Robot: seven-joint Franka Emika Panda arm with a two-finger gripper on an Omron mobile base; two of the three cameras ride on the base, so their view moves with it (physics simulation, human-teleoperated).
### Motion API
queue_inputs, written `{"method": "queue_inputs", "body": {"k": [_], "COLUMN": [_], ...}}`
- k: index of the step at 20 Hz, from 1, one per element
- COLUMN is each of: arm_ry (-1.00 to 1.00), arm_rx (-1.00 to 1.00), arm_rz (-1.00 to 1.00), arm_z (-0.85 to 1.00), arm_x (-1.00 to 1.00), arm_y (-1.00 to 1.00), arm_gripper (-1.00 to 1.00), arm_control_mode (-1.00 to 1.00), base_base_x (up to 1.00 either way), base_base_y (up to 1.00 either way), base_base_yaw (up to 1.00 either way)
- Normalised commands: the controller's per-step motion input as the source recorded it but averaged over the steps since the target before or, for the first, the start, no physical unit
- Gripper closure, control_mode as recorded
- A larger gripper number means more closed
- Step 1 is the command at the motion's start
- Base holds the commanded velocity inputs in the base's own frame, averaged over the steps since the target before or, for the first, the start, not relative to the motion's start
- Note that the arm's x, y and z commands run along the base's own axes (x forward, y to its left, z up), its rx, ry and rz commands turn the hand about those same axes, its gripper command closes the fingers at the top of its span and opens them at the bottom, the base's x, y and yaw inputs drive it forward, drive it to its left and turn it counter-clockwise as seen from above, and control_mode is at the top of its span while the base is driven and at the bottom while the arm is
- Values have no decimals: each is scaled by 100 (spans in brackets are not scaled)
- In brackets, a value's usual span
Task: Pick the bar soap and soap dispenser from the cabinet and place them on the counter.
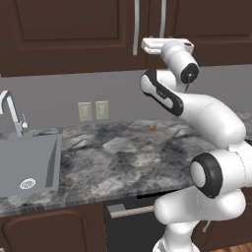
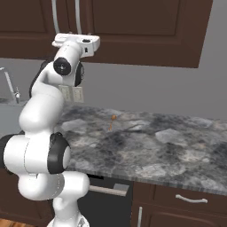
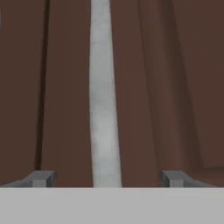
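Looking through the hand view, I see the gripper [image 3: 106,178] spread wide, its two fingertips [image 3: 41,178] standing well apart at either side of a long silver bar handle [image 3: 103,96], with nothing between them; the handle runs up the middle of the picture between the tips, but I cannot tell whether they touch it, as the handle looks a little blurred. Behind the handle is the dark brown panelled door of the cabinet [image 3: 166,87], and it looks shut. From the left base view I see the arm reaching up and far, the hand [image 1: 165,47] held level just at the lower edge of the cabinet [image 1: 74,29], in front of the lower end of the right one of the two silver handles [image 1: 136,29] at the meeting of the doors. The right base view shows the same hand [image 2: 77,43] in front of the lower ends of those handles [image 2: 55,15]. Both doors are closed, so the bar soap and the soap dispenser are hidden from me. Below, the counter [image 1: 113,157] runs left to right, with a grey sink [image 1: 27,167] and faucet [image 1: 12,113] at the left. A small orange-brown thing [image 1: 154,132] lies near the far wall; I cannot make out what it is
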Motion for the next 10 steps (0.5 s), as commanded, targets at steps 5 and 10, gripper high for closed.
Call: {"method": "queue_inputs", "body": {"k": [5,10], "arm_ry": [27,36], "arm_rx": [0,4], "arm_rz": [0,0], "arm_z": [-6,-6], "arm_x": [82,92], "arm_y": [17,24], "arm_gripper": [100,100], "arm_control_mode": [-100,-100], "base_base_x": [0,0], "base_base_y": [0,0], "base_base_yaw": [0,0]}}
